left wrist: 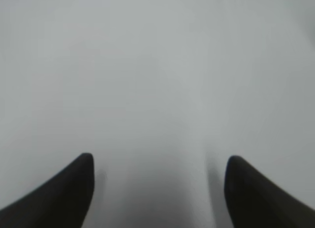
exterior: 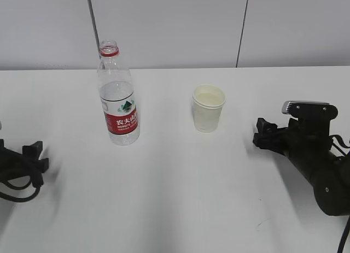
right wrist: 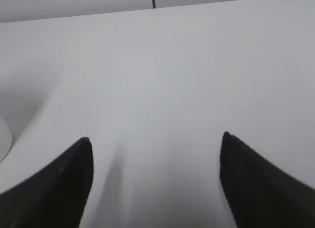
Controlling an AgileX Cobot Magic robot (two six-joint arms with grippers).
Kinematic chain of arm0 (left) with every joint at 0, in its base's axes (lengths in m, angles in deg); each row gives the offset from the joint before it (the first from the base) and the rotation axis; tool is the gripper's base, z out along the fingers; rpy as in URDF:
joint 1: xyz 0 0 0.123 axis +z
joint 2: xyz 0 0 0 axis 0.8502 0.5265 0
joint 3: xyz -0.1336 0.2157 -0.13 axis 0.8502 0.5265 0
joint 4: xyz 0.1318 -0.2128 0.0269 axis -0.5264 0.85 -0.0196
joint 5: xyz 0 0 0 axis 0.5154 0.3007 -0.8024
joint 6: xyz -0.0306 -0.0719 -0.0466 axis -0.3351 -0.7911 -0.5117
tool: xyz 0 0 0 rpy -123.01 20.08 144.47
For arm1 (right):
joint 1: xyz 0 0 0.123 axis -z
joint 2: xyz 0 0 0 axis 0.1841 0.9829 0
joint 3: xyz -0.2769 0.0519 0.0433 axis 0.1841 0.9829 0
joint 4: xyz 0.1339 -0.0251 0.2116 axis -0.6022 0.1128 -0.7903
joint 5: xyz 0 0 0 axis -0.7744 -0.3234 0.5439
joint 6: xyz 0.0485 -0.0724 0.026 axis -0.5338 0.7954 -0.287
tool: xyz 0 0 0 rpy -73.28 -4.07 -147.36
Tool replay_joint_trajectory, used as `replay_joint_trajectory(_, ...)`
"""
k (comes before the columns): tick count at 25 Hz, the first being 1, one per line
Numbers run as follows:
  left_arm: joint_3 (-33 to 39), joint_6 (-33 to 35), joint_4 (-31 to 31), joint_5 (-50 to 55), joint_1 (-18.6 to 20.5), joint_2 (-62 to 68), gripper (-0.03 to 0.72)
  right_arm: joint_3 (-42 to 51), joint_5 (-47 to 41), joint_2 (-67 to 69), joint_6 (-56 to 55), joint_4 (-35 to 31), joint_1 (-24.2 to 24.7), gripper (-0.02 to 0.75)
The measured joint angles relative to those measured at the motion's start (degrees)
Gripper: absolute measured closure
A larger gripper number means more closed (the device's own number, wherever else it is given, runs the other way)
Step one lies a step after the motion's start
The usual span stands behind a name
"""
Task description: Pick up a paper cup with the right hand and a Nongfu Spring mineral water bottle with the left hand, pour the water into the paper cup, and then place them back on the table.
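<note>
Exterior view: uncapped Nongfu Spring mineral water bottle (exterior: 117, 94) and paper cup (exterior: 208, 107) stand upright, apart, mid-table (exterior: 175, 209); a careless sideways approach could topple either. Left hand (exterior: 33, 157) rests low at the left edge, right hand (exterior: 263, 134) just beside the cup on its right; the bottle and cup stand between.

Left wrist view: fingers (left wrist: 64, 188) spread apart, nothing held, only bare table ahead; the bottle is out of frame, risking misalignment.

Right wrist view: fingers (right wrist: 59, 181) spread, empty; free room ahead.
</note>
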State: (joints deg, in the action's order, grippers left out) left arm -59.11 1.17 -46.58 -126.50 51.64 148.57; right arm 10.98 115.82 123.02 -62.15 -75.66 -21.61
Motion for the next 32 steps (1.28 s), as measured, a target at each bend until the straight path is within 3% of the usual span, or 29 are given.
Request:
replay_joint_trajectory(5,0.0,-0.14,-3.16,0.03,2.63,-2.44,0.218,0.04,0.0,-1.25,0.0,-0.51,1.39,0.144)
replay_joint_trajectory(14,-2.15,-0.21,-3.93,3.38,2.73,-5.28,0.24,0.04,-3.24,-9.88,-0.21,-1.55,5.25,0.144)
replay_joint_trajectory(32,-15.89,-0.21,-5.73,52.02,3.15,-20.71,0.241,0.4,-26.81,-22.57,-0.43,-1.06,6.78,0.147)
